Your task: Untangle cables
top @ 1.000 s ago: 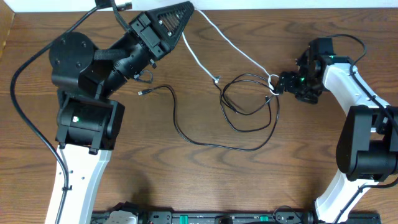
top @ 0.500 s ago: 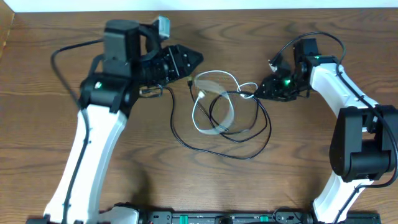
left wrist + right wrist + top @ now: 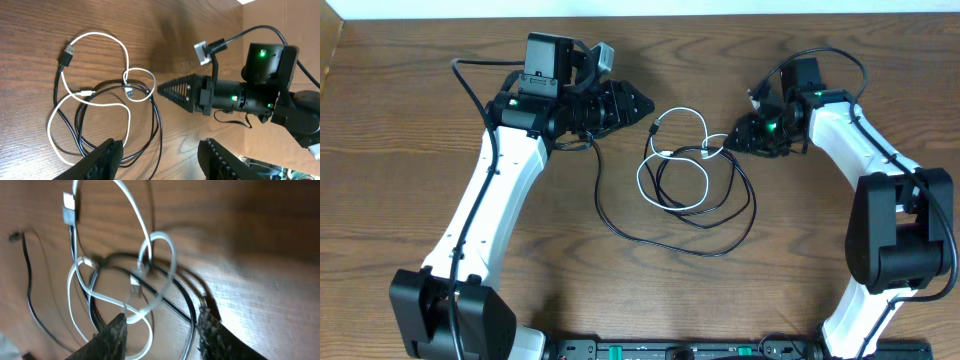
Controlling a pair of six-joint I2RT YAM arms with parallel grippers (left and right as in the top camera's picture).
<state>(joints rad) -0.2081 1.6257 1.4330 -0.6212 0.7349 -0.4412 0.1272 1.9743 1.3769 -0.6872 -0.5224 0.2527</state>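
The white cable (image 3: 640,180) lies in loops at the table's middle, woven through the coils of the black cable (image 3: 751,205). The black cable's USB plug (image 3: 657,127) points toward my left gripper (image 3: 642,102), which hovers just left of the tangle, open and empty. In the left wrist view the left gripper (image 3: 161,145) frames the white cable (image 3: 107,36) and black cable (image 3: 157,120) on the wood below. My right gripper (image 3: 732,140) sits at the tangle's right edge. In its wrist view the right gripper (image 3: 161,315) stands partly open, with white cable (image 3: 132,210) and black strands lying between the fingers, not pinched.
The black cable's long tail (image 3: 599,190) runs left toward the left arm (image 3: 510,170). The right arm (image 3: 865,150) curves along the right side. A black rail (image 3: 650,350) lines the table's front edge, and the table's back edge (image 3: 720,12) lies just behind both grippers.
My left arm swung in toward the middle and its gripper opened, letting the white cable go. That cable went from stretched to slack loops. The right gripper's jaws narrowed and shifted slightly left.
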